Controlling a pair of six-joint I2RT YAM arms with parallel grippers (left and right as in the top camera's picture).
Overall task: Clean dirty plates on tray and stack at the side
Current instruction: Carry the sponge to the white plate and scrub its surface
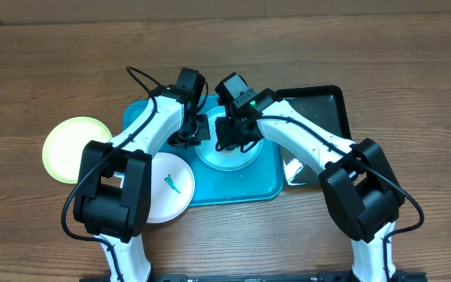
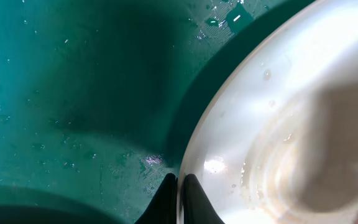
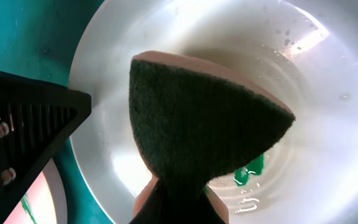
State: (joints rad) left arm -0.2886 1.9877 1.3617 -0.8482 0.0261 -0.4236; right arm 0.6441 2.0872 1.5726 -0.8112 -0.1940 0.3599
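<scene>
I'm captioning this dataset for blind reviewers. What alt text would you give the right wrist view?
A folded sponge, dark green scouring side out, is pinched in the right gripper over a wet pale blue plate bearing a green smear. The plate sits on the turquoise tray; the left gripper is at the plate's left edge.

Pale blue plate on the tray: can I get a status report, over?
Left gripper shut on pale blue plate rim. Right gripper shut on sponge, held over the plate. Green smear not yet wiped. Nothing in the way.
</scene>
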